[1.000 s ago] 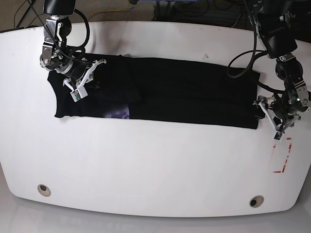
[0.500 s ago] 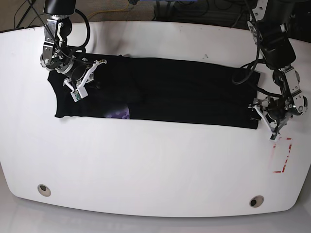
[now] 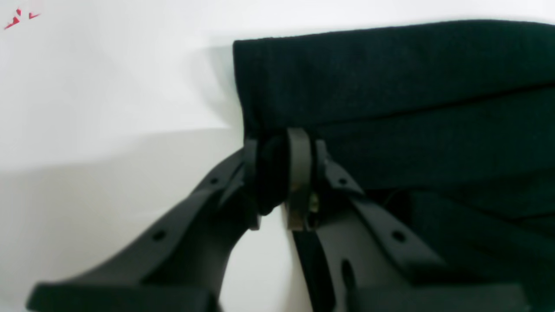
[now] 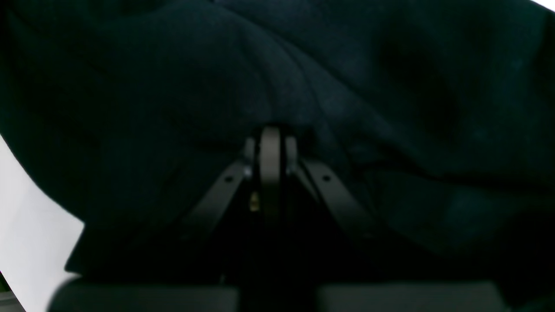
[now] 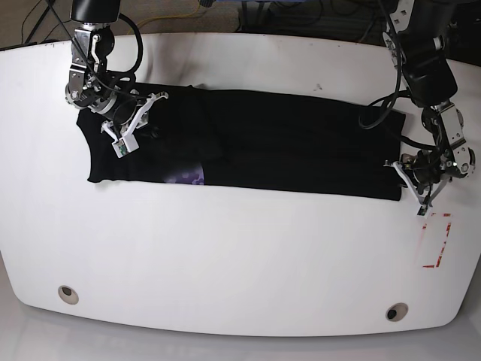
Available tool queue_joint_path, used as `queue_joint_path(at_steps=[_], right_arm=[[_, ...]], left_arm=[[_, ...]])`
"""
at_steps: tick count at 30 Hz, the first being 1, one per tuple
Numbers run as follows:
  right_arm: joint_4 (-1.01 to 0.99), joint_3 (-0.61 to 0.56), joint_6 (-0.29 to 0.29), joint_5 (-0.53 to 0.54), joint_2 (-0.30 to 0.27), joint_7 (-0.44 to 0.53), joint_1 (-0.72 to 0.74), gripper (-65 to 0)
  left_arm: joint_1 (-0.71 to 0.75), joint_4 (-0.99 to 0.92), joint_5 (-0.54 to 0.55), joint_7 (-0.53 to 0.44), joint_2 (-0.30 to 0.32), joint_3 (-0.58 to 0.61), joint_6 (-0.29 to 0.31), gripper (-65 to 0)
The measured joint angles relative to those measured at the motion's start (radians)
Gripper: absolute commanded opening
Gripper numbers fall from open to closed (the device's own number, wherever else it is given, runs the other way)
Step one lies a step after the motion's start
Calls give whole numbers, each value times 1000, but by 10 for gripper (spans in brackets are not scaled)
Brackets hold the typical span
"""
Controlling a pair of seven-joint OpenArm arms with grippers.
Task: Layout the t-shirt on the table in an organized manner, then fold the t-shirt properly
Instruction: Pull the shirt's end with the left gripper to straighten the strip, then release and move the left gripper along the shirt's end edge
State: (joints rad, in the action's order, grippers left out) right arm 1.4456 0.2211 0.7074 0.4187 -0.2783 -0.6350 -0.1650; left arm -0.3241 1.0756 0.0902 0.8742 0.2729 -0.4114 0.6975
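Observation:
The black t-shirt (image 5: 285, 147) lies as a long folded band across the white table (image 5: 240, 256), a purple patch (image 5: 184, 177) showing at its front edge. My left gripper (image 5: 404, 180) is at the band's right end. In the left wrist view this gripper (image 3: 275, 173) is shut on a pinch of the t-shirt (image 3: 390, 78) near its corner. My right gripper (image 5: 146, 129) sits over the band's left end. In the right wrist view it (image 4: 271, 143) is shut, with creases of the t-shirt (image 4: 173, 86) running out from its tips.
A red dashed mark (image 5: 436, 241) is on the table just in front of the left gripper, and shows in the corner of the left wrist view (image 3: 19, 17). Two metal grommets (image 5: 68, 293) (image 5: 396, 311) sit near the front edge. Cables hang behind the table.
My left gripper has moved in onto the shirt's right edge and closed on it. The right gripper has shifted slightly right, dragging the left end of the cloth with it.

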Motion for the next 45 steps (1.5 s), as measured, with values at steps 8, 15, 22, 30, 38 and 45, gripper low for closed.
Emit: queue_joint_path(at_steps=[8,15,22,30,38,45], right_arm=[[0,0,0,0,2,0,0,-647],[0,0,0,0,3,0,0,-647],[0,0,0,0,4,0,0,-647],[0,-3,0,1,4,0,0,-647],[0,-3,0,1,4,0,0,-647],[0,-4,0,1,4,0,0,-647]], left_arm=[[34,109,7,47,1,-3,0,-594],[75,235,12,108,0,-5,3,-594],[128,344,18,161,-1,-31,3,-594],[182,433,16,181,-1,-33,3,-594],[255,515,16,185,-1,-33,3,-589],[281,542,16,185,-2,-33,3,-587]])
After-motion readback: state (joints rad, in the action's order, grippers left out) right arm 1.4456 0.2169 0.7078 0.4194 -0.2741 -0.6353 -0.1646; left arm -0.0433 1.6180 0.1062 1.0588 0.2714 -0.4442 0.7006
